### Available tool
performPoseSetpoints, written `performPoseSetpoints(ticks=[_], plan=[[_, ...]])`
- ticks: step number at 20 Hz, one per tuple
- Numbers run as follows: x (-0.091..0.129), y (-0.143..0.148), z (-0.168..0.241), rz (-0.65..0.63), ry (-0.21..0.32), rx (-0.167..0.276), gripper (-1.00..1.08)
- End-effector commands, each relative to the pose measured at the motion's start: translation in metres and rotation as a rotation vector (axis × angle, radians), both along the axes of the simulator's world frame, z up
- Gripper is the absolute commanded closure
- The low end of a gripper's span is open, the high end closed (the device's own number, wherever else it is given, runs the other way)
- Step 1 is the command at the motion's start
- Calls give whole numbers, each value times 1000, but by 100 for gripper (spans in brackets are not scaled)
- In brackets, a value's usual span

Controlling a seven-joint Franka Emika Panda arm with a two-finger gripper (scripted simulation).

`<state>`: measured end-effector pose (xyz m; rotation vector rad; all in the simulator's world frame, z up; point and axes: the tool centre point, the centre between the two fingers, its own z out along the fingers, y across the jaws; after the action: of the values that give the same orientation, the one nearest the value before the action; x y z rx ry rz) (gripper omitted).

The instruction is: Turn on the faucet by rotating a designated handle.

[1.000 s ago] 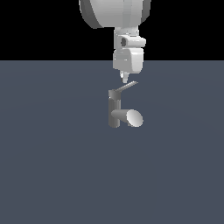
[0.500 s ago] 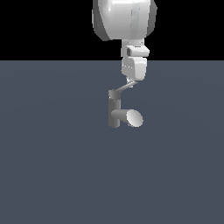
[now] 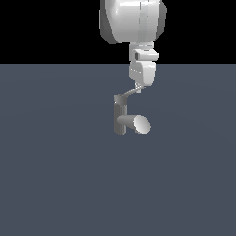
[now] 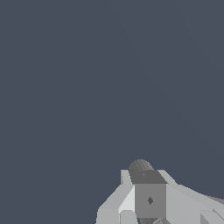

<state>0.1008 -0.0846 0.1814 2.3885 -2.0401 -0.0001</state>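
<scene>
The faucet (image 3: pixel 120 117) stands in the middle of the exterior view: an upright grey post with a thick stubby spout (image 3: pixel 138 124) ending in a pale oval. The handle (image 3: pixel 130 93), a thin light-grey lever, slants up from the cap on the post toward the exterior view's right. My gripper (image 3: pixel 140 87) hangs from above with its fingertips against the lever's outer end, and they look pressed together with nothing between them. In the wrist view the faucet's cap (image 4: pixel 150 199) and pale lever (image 4: pixel 190 205) show at the edge.
The faucet stands on a flat dark blue-grey floor (image 3: pixel 55 175) that fills most of both views. The arm's large white link (image 3: pixel 132 20) hangs above and behind the faucet.
The arm and gripper have moved toward the exterior view's right. The gripper's tip has come to the lever's outer end, and the lever slants as before.
</scene>
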Motion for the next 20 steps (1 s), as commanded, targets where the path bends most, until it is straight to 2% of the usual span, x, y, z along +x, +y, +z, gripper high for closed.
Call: performPoseSetpoints(ticks=[1,20], plan=[[-5,-2,0,-1,0,0,108],[-60,-15,0,-1,0,0,108]])
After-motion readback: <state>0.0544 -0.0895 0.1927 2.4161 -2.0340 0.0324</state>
